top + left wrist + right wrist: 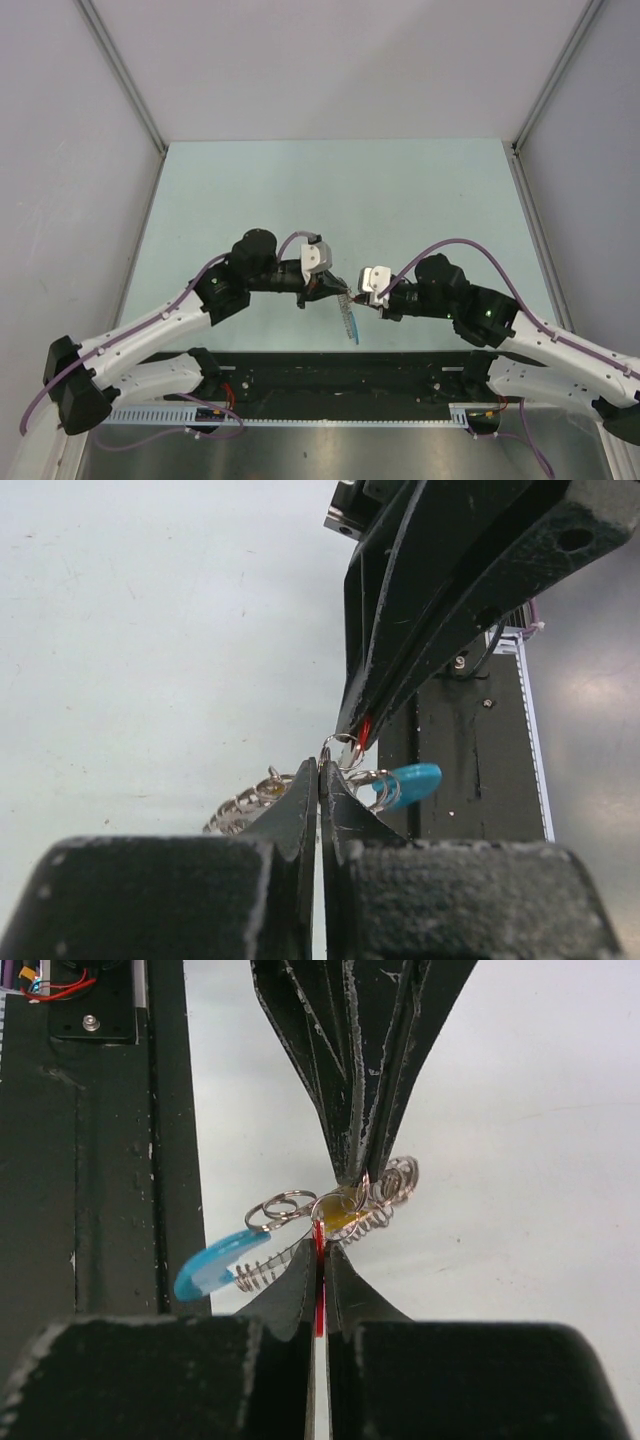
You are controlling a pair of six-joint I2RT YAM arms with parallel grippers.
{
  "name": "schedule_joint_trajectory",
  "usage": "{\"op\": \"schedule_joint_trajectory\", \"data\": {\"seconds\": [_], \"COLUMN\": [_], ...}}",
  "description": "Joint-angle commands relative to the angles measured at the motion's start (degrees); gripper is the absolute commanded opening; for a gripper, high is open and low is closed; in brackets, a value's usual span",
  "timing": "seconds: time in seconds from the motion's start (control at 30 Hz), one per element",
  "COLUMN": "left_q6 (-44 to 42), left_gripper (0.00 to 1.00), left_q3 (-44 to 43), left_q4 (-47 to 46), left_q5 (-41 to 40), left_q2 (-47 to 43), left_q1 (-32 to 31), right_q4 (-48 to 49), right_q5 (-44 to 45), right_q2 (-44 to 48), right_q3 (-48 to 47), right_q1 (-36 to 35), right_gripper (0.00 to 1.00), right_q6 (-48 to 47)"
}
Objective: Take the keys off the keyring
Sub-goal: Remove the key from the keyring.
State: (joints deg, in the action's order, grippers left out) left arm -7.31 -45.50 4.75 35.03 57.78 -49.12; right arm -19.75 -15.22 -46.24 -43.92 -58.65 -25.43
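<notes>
Both grippers meet above the table's near middle, with the keyring [350, 320] hanging between them. It is a floppy loop of silvery coils [385, 1195] with a blue arc [215, 1265], and the arc also shows in the left wrist view [415, 780]. My left gripper [320, 770] is shut on a small silvery ring [342, 748] of the keyring. My right gripper [320, 1245] is shut on the key [320, 1290], whose red head sits edge-on between the jaws. A sliver of that red key [365, 728] shows between the right fingers. The key's blade is hidden.
The pale green table [330, 190] is bounded by grey walls with metal corner posts [120, 70]. A black rail with cable tracks [340, 375] runs along the near edge just under the grippers. Purple cables [460, 245] loop off both arms.
</notes>
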Motion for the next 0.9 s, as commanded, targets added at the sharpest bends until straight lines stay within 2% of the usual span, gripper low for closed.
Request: {"op": "schedule_joint_trajectory", "data": {"seconds": [0.0, 0.03, 0.07, 0.1, 0.23, 0.27, 0.33, 0.4, 0.57, 0.67, 0.87], "left_q6": [0.0, -0.6, -2.3, -3.3, -7.8, -9.7, -10.9, -12.7, -12.6, -12.4, -11.2], "left_gripper": [0.0, 0.0, 0.0, 0.0, 0.0, 0.0, 0.01, 0.0, 0.0, 0.0, 0.0], "left_q3": [1.3, 1.8, 2.5, 3.6, 4.7, 4.7, 4.9, 4.7, 3.2, 1.7, 1.4], "left_q4": [-6.9, -8.3, -8.8, -9.3, -9.7, -9.6, -9.7, -9.9, -11.3, -11.4, -12.4], "left_q5": [0.7, 1.3, 1.8, 2.8, 4.8, 5.2, 6.2, 7.8, 9.4, 9.9, 10.3], "left_q2": [-3.0, -3.4, -4.6, -5.1, -7.2, -7.6, -8.2, -8.2, -6.9, -6.1, -6.1], "left_q1": [0.0, 0.0, 0.0, 0.0, 0.0, 0.0, 0.1, 0.3, 1.1, 1.1, 1.1], "right_q4": [3.0, 3.8, 4.2, 4.5, 6.8, 7.4, 10.1, 12.7, 21.1, 25.4, 33.5], "right_q5": [1.7, 1.9, 0.5, -0.7, -6.7, -8.1, -8.9, -9.0, -10.4, -5.5, -3.4], "right_q2": [-0.3, -0.1, 0.6, 1.1, 4.0, 5.1, 6.0, 6.8, 6.9, 10.1, 16.7], "right_q3": [0.0, 0.0, 0.1, 0.0, 1.3, 1.7, 3.6, 4.9, 7.9, 12.2, 17.9], "right_q1": [-0.9, -0.5, -0.1, 0.3, 3.0, 3.6, 3.8, 4.2, 5.3, 4.0, 3.3], "right_gripper": [0.03, 0.06, 0.16, 0.2, 0.31, 0.36, 0.39, 0.39, 0.35, 0.35, 0.34], "right_q6": [2.9, 4.0, 5.7, 7.0, 16.1, 21.0, 25.4, 32.8, 41.0, 41.0, 38.2]}}
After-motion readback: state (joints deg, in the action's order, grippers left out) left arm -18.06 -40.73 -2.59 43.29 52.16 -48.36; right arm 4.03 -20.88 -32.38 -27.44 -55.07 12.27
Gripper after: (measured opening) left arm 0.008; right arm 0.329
